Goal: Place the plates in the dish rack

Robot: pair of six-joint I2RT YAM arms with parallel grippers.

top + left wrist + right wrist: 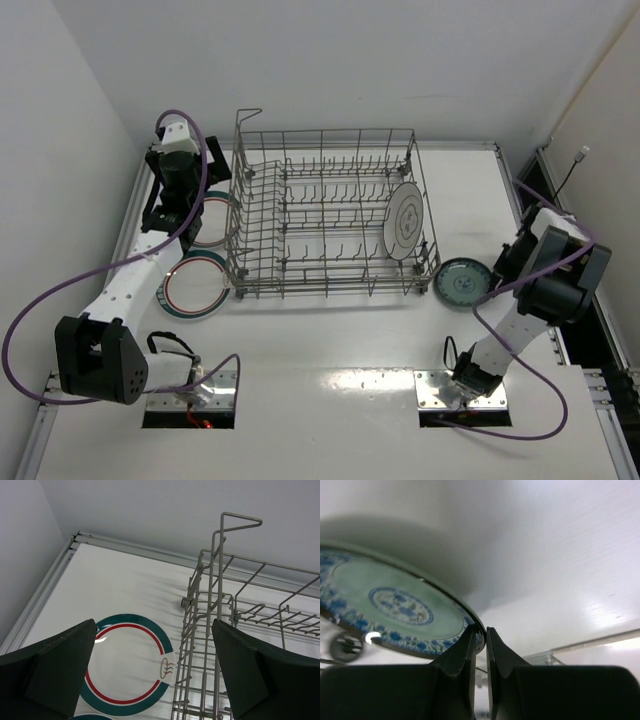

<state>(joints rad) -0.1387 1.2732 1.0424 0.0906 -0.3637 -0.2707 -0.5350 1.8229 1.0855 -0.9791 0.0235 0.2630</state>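
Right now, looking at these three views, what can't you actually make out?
The far ringed plate: top view, mostly under the left arm.
The right claw: top view, partly hidden behind the right arm; its wrist view shows it too, shut on the teal plate at the rim.
That plate's pattern: right wrist view, blurred, and cut off at the left edge.
The white plate in the dish rack: top view, motif too small to read.

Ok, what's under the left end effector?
A red-and-green ringed plate lies flat on the table beside the dish rack. In the top view the left end effector covers part of it.
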